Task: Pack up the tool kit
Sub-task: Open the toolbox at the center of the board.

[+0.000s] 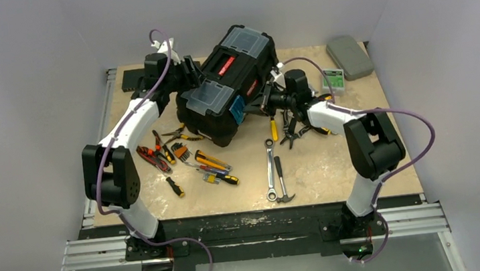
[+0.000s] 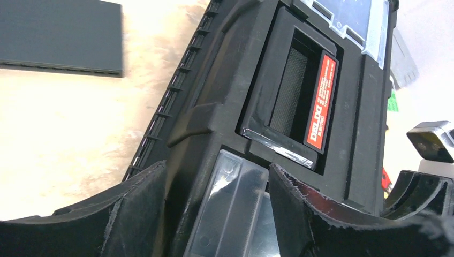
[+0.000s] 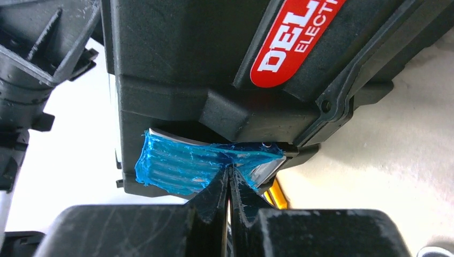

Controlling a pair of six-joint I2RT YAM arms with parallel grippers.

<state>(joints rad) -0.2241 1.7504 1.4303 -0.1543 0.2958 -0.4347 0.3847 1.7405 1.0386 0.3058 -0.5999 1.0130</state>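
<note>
The black toolbox [image 1: 229,89] lies tilted at the back middle of the table, its red-labelled handle [image 2: 321,101] and clear lids on top. My left gripper [image 1: 189,70] is at its far left end. There its fingers [image 2: 217,171] are closed around the lid's edge and a clear-lidded compartment [image 2: 235,209]. My right gripper [image 1: 266,100] is shut, its tips [image 3: 229,170] touching the blue-taped latch [image 3: 176,163] on the box's front. Loose on the table lie pliers [image 1: 152,155], screwdrivers [image 1: 213,160], a wrench [image 1: 270,169] and a hammer [image 1: 282,181].
A flat grey case [image 1: 350,56] and a green packet [image 1: 334,78] sit at the back right. A flat black box [image 1: 132,79] lies at the back left, behind my left arm. More pliers [image 1: 294,133] and a yellow screwdriver [image 1: 273,128] lie under my right arm.
</note>
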